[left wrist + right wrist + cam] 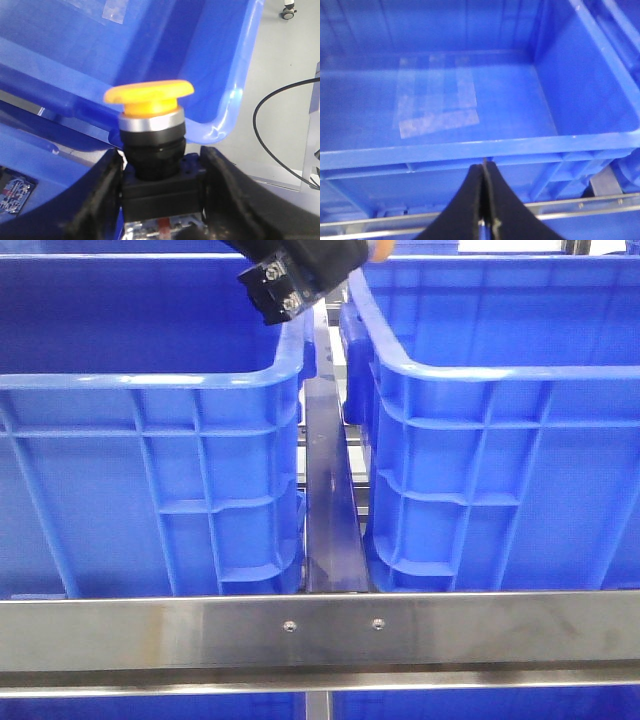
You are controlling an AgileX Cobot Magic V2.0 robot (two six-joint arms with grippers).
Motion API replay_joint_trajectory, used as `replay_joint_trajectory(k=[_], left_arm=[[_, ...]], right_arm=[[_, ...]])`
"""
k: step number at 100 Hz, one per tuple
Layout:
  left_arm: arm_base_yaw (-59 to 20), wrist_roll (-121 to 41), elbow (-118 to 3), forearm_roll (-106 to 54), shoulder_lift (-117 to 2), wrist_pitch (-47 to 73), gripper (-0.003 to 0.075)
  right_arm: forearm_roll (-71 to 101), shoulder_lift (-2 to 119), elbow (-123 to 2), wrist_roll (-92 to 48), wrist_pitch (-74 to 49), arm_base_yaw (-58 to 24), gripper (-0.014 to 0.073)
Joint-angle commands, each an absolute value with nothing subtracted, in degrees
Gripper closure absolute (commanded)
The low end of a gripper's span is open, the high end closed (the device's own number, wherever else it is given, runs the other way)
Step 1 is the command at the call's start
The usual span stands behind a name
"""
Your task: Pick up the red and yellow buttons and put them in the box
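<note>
Yellow button [149, 95] pinched in left tool [162, 200] shows in its wrist view and at the front view's top edge; right tool [483, 200] pressed together.

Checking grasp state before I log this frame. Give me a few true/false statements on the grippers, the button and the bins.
1. The left gripper holds a yellow button. True.
2. The button's cap is red. False: the mushroom cap is yellow, above a silver ring and a black body.
3. The right gripper is open. False: its fingers are pressed together with nothing between them.
4. Two blue bins stand side by side in the front view, with a metal rail between them. True.
5. The bin below the right gripper is full of buttons. False: only taped patches show on its floor.
</note>
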State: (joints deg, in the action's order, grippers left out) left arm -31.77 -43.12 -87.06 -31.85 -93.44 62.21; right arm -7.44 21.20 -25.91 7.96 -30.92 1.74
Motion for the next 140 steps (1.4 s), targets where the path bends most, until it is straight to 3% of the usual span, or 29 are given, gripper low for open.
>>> replay_joint_trajectory(k=[1,13,34,41,95,140], left_arm=[[-32.2,-43.1,-88.9,-35.0,-90.5,60.9,0.0533],[-32.2,-43.1,-88.9,-35.0,-90.5,60.9,0.0533],[-32.2,-43.1,-88.9,-35.0,-90.5,60.9,0.0532],[-32.2,-43.1,-88.9,-35.0,-90.5,60.9,0.0532],[-32.2,-43.1,-88.9,-35.0,-90.5,60.9,0.0532],[-32.2,-43.1,-88.9,-35.0,-90.5,60.9,0.0532]], right_arm=[[-7.6,26.1,-30.3,8.0,-29.6,1.7,0.0622],[-7.6,30.1,-33.2,8.0,-32.6,1.7,0.0517],[-6.9,34.0,-36.8,8.0,-36.7,1.7,0.0073],[-6.9,34.0,-36.8,8.0,-36.3,1.7,0.0009],[7.1,36.9,-45.5,4.6,-40.7,0.2,0.0006],[51.4,54.7,-54.5,-18.9,-43.6,-3.4,0.0006]])
